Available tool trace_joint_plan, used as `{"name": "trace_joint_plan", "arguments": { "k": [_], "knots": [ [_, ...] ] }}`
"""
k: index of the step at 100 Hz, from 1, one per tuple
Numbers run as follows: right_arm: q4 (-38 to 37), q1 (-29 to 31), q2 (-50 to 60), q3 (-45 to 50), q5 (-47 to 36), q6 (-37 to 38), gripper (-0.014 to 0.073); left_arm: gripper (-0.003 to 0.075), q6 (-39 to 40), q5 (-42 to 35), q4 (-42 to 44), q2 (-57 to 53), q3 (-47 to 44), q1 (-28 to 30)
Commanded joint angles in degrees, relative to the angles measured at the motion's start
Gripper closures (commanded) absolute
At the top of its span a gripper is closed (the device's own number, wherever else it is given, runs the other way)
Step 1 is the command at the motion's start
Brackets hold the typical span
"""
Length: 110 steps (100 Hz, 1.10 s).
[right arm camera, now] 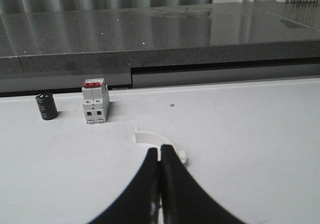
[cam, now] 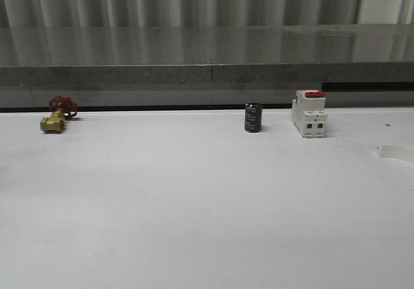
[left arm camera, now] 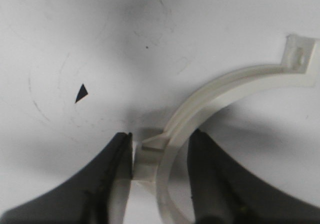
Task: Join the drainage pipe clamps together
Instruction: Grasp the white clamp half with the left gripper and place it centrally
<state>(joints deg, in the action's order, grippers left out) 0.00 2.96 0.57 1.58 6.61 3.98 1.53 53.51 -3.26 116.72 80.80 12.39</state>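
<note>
While the left gripper (left arm camera: 160, 156) sits low over the white table (left arm camera: 100, 43), its jaws are parted with a white half-ring clamp (left arm camera: 210, 96) between them: one black finger (left arm camera: 112, 179) touches the clamp's tab end, the other finger (left arm camera: 210, 179) is just beside the band, so contact there is unclear. Clamp arcs away toward 2 o'clock in the left wrist view, ending in a flat tab with a hole. Right gripper (right arm camera: 160, 184) has fingers pressed together, no visible gap; nothing is pinched. Second white clamp (right arm camera: 160, 143) lies on the table just past its fingertips. Front view, back edge of table: brass valve with red handle (cam: 57, 116) at 9 o'clock, black cylinder (cam: 253, 117) and white switch with red top (cam: 309, 113) near each other at 2 o'clock.
</note>
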Motion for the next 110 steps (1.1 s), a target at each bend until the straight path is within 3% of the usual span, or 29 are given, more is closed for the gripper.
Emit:
{"name": "trace_joint_plan", "arguments": {
  "k": [1,14,38,88,110],
  "knots": [
    [0.0,0.0,1.1,-1.0,-4.3,-0.4,0.0660,0.0604,0.1,0.3,-0.2,-2.9,1.6,0.1],
    [0.0,0.0,1.1,-1.0,-4.3,-0.4,0.0660,0.0702,0.1,0.0,-0.2,-2.9,1.7,0.1],
    [0.0,0.0,1.1,-1.0,-4.3,-0.4,0.0660,0.0712,0.1,-0.1,-1.7,-6.4,3.8,-2.6],
    [0.0,0.0,1.1,-1.0,-4.3,-0.4,0.0660,0.0711,6.1,-4.2,-3.4,-7.3,5.1,-23.7],
    [0.0,0.0,1.1,-1.0,-4.3,-0.4,0.0660,0.0711,6.3,-5.5,-8.2,-3.2,5.1,-29.1]
  ]
}}
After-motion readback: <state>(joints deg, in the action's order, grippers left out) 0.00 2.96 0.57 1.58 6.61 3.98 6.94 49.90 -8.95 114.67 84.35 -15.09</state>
